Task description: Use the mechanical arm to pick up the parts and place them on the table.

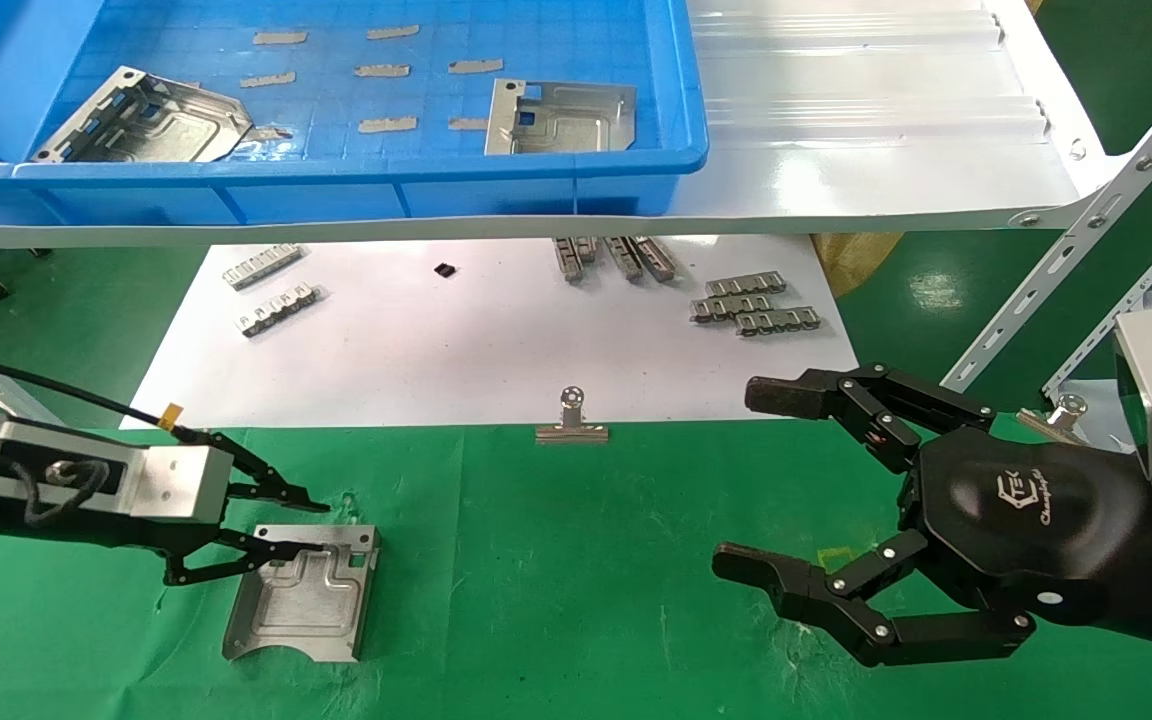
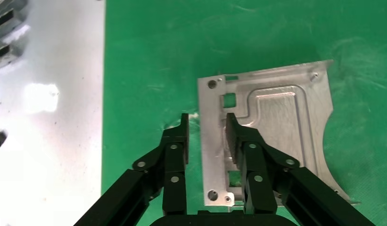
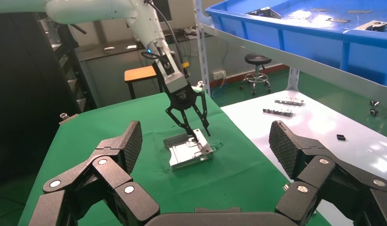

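A metal plate [image 1: 304, 592] lies flat on the green counter [image 1: 576, 560], near the robot's left side. The left gripper [image 2: 205, 129] sits over one edge of it with its fingers [image 2: 234, 136] spread apart, one on each side of that edge, not squeezing. Two more plates [image 1: 561, 117] wait in the blue bin [image 1: 336, 185] on the shelf. The right gripper [image 1: 766, 485] hangs wide apart over the counter, holding nothing. The plate looks thin, stiff, light and slippery, so pinching a raised edge seems best.
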`<control>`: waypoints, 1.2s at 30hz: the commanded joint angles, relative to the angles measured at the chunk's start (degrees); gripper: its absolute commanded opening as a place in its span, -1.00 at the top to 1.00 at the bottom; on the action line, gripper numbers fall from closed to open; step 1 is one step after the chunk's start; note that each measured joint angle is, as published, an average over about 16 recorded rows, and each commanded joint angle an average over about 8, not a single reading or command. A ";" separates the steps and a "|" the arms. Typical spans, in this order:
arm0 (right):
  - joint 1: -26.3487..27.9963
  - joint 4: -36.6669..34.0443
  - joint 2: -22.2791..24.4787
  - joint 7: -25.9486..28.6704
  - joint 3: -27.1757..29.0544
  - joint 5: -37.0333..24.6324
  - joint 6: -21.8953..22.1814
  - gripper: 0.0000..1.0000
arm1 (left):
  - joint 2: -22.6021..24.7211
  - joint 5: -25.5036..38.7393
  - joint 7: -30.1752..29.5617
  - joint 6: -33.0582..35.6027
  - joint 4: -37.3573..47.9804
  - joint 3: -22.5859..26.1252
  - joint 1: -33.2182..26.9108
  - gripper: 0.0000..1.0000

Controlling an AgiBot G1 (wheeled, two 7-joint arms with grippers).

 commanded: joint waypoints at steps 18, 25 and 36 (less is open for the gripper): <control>-0.01 -0.01 0.00 0.00 0.00 0.00 0.01 -1.00 | -0.54 -4.10 -5.00 1.50 3.93 -2.16 0.23 -1.00; -0.01 -0.01 0.00 0.00 0.00 0.00 0.01 -1.00 | -2.00 -6.54 -8.61 1.09 -1.57 -4.84 3.50 -1.00; -0.01 -0.01 0.00 0.00 0.00 0.00 0.01 -1.00 | -5.48 -12.36 -17.31 0.10 -14.60 -11.27 11.24 -1.00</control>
